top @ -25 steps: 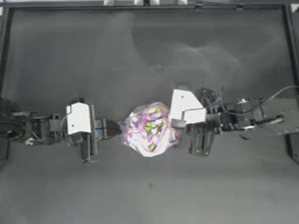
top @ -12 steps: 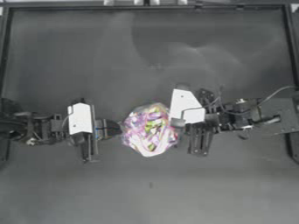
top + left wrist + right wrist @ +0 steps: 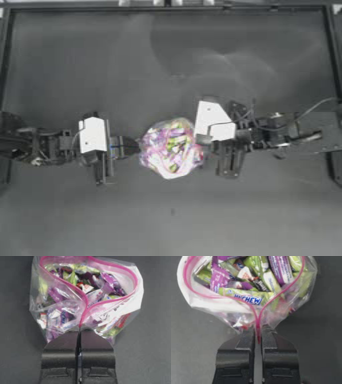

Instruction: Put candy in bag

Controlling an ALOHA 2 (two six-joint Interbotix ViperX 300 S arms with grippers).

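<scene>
From above, the bag (image 3: 171,148) sits in the middle of the dark table (image 3: 171,60), with the left gripper (image 3: 131,147) touching one end and the right gripper (image 3: 204,142) the other, probably so that its mouth can be held apart. In the left wrist view the jaws are closed tight on the pink seal strip (image 3: 85,309), and the mouth gapes over mixed sweets (image 3: 80,283). The right wrist view shows the same pinch at the opposite end of the strip; some red candy wrapping is visible in the left wrist view.
</scene>
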